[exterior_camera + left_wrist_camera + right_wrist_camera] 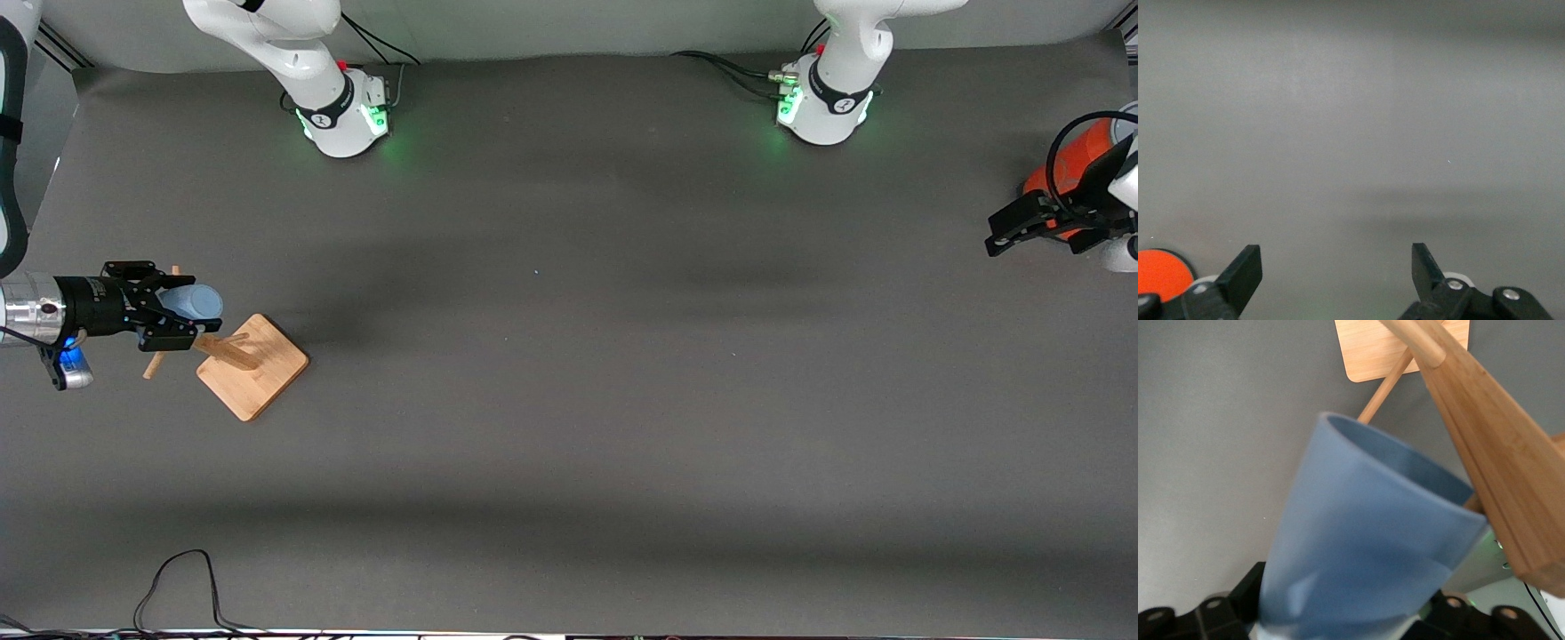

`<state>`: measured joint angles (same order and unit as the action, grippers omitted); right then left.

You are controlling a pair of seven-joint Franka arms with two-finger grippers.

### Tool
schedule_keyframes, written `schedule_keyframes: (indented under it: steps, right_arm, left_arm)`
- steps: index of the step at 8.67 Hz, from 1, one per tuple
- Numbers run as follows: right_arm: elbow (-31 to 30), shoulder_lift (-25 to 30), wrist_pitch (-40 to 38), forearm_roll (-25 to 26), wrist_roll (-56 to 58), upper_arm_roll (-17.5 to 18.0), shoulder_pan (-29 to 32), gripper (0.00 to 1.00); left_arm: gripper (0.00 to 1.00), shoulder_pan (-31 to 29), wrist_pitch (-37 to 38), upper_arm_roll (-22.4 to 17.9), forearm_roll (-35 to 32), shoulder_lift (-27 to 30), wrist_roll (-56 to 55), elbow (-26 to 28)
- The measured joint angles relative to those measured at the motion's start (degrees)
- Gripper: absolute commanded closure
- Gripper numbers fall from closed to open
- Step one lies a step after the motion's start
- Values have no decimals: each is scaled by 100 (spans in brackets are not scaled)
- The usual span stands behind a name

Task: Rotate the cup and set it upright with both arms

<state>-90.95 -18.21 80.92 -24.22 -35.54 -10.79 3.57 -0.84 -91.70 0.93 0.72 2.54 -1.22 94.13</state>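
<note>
Obstacles, right arm's end of the table: wooden peg rack (252,363), square base flat on the grey table (569,427), pegs jutting out at angles. The right gripper (169,309) sits in among those pegs, closing round the light-blue cup (194,300); in the right wrist view the cup's (1365,560) rim lies just beside the rack's post (1491,453).

Left arm's end: left gripper (1022,227) waits, fingers spread, beside an orange object (1071,169) at the edge.

Between the two ends: bare mat, open passage. A black cable (182,587) loops at the edge nearest the camera.
</note>
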Motion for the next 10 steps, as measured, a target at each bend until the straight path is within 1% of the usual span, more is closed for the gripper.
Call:
schedule_keyframes:
  steps: [2,6,10]
  right_arm:
    - [4,-7,0,-140,-35,-12,37,24]
    - [41,-7,-1,-193,-243,-3,37,24]
    - [41,-6,-3,-354,-448,46,0,24]
  left_arm:
    - [0,0,0,0,0,0,0,0]
    - [0,0,0,0,0,-4,0,0]
    - [0,0,0,0,0,-4,0,0]
